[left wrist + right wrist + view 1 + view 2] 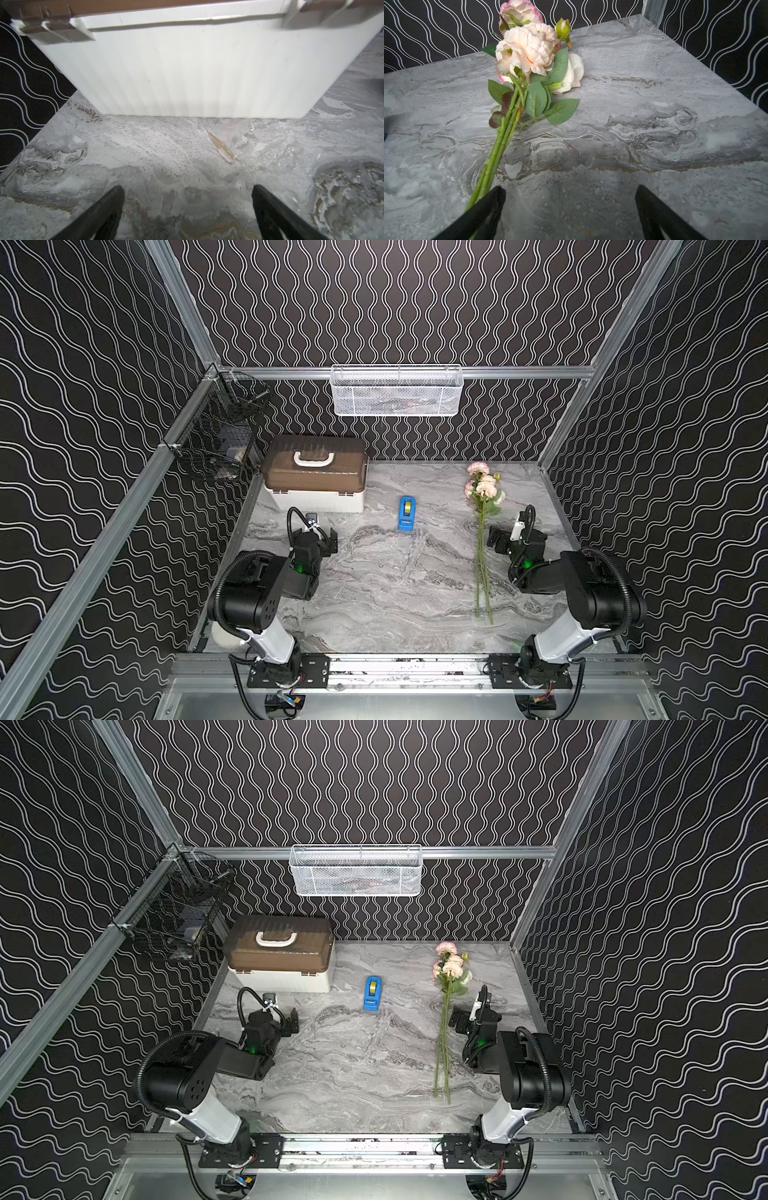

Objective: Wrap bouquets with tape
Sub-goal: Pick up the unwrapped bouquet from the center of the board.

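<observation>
The bouquet [483, 493] [451, 971] lies flat on the right of the marble table [395, 585], with pale pink and cream blooms toward the back wall and long green stems [483, 572] running to the front. The tape is a yellowish roll in a blue dispenser [407, 513] [372, 993] at mid-table. My right gripper [514, 532] [570, 192] is open just right of the stems. In the right wrist view the stems [500, 149] pass outside one finger, and nothing is between the jaws. My left gripper [319, 533] [188, 193] is open and empty, facing the box.
A cream box with a brown lid and a white handle [316, 485] [197, 72] stands at the back left. A white mesh basket [397, 391] hangs on the back rail. A black wire basket [220, 435] hangs on the left rail. Patterned walls enclose the table on three sides.
</observation>
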Robot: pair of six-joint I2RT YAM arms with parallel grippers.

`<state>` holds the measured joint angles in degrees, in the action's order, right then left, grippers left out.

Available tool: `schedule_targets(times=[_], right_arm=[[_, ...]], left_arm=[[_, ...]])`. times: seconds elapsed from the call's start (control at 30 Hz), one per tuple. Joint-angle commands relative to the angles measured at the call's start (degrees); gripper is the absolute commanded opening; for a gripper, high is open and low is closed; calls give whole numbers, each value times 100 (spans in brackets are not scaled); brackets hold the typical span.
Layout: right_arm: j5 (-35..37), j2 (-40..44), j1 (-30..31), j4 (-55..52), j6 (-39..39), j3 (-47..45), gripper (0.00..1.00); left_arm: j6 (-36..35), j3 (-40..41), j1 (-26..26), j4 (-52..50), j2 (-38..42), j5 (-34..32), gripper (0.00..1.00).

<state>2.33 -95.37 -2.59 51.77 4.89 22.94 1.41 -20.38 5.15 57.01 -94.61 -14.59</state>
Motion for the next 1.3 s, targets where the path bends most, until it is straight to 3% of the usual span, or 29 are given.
schedule_targets(times=[0.0, 0.73, 0.9, 0.97, 1.03, 1.07, 1.1, 1.13, 1.2, 1.27], right_arm=[[-2, -7, 19, 300, -66, 24, 99], [-5, -8, 10, 308, -63, 18, 99], [308, 207, 27, 358, 41, -91, 99], [553, 445, 26, 352, 120, -175, 99], [771, 956, 90, 184, 112, -305, 99], [888, 1291, 157, -53, 71, -314, 99], [1091, 1708, 221, -614, 253, -214, 99], [1353, 2138, 217, -1491, 1003, 25, 99], [1589, 2687, 171, -3613, 2316, 779, 99], [1434, 2768, 162, -4773, 2441, 1367, 99]], left_arm=[[-123, -27, -5, 291, -23, -18, 100], [-123, -37, -5, 282, -14, -9, 100], [-129, -16, -5, 316, 20, -91, 100], [-97, -135, 8, -126, 354, -236, 100], [-21, -380, 46, -1241, 1166, -561, 100], [233, -541, 72, -1827, 1572, -767, 100], [1019, -752, 74, -2570, 1967, -1039, 100], [1668, -995, 61, -3251, 2273, -1026, 100], [1684, -1155, 56, -3614, 2592, -68, 100], [2142, -903, 56, -3060, 2663, 595, 100]])
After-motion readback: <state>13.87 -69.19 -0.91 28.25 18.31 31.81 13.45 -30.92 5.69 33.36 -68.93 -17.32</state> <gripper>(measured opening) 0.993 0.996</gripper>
